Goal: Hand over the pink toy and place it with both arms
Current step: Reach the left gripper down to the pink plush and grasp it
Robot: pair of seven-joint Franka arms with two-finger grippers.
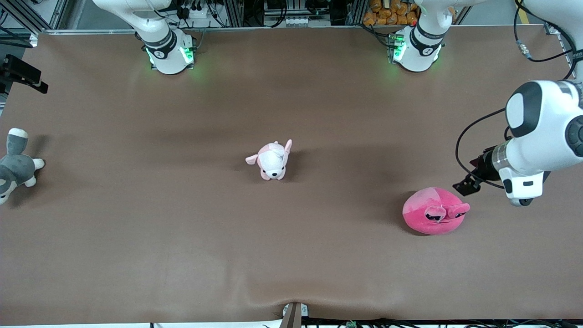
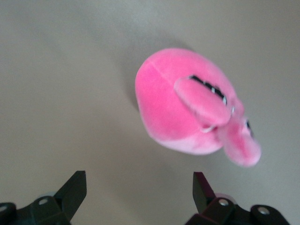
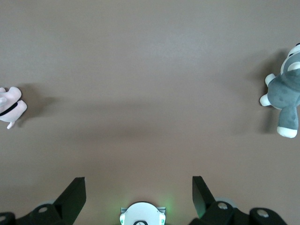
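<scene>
Pink toy: the large round hot-pink plush blob, with a lighter pink patch, small ears and dark squinting eyes, lies on the brown table cloth in the lower right of the front view. It rests free on the cloth; nothing grips it.

Left gripper: the black two-finger left gripper hangs at the right of the front view, just above and beside the toy, not touching it. In the left wrist view its fingers stand wide apart and hold nothing, and the toy sits in the upper middle of that frame.

Right gripper: the black two-finger right gripper shows in part at the upper left edge of the front view. In the right wrist view its fingers stand apart with cloth and a white arm base between them, at the bottom of the frame. This arm waits high above its own base.

Progress: as I judge it, the task is at its opening step, the approach to the first grasp. Nothing is done yet.

Left to do: grasp, lift, pass the toy to the right gripper, release, then set it down.

Count, plush toys: three. One hot-pink blob, one small pale pink-and-white puppy plush at the centre of the front view, one grey-and-white plush animal at its left edge.

Count, arms: two white jointed arms, one gripper each.
</scene>
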